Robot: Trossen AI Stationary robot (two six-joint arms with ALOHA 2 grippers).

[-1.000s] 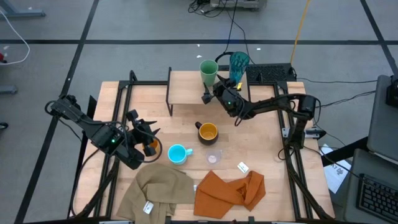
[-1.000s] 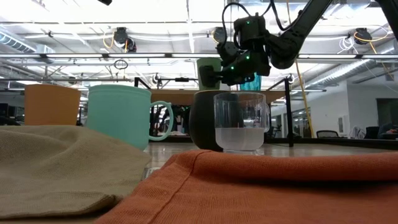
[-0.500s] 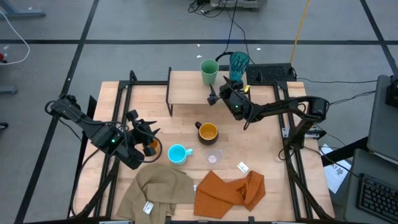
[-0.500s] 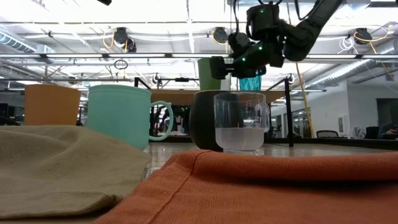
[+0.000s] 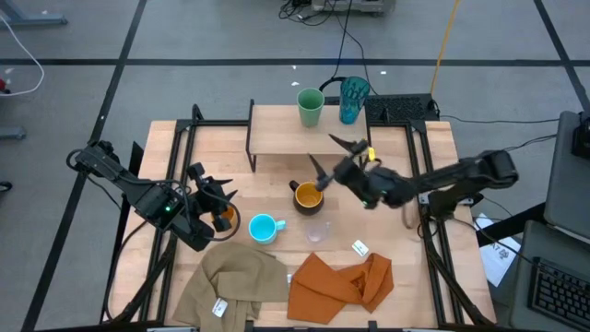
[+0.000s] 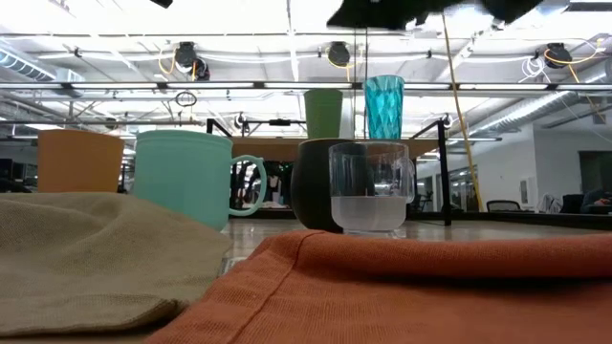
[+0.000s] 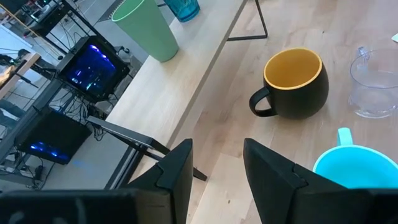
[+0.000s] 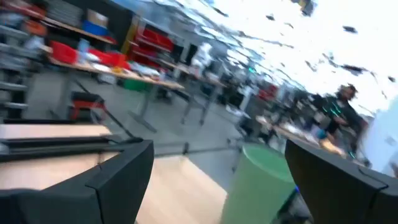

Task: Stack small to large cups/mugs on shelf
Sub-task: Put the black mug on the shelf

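Note:
The green cup and the teal tumbler stand side by side on the shelf's far right part. On the tabletop stand the black mug, light blue mug, clear cup and small orange cup. My right gripper hangs open in the air, between the shelf and the black mug, holding nothing. In the low view only a dark piece of my right gripper shows at the top edge. My left gripper waits open near the table's left side, just beside the orange cup.
A tan cloth and an orange cloth lie along the near edge. A small white item sits beside the clear cup. Black frame rails run down both table sides. The shelf's left half shows bare wood.
My right gripper has drawn back from the shelf, away from the green cup and tumbler, toward the near edge and a little right. It has risen until it nearly leaves the low view. The cups have not moved.

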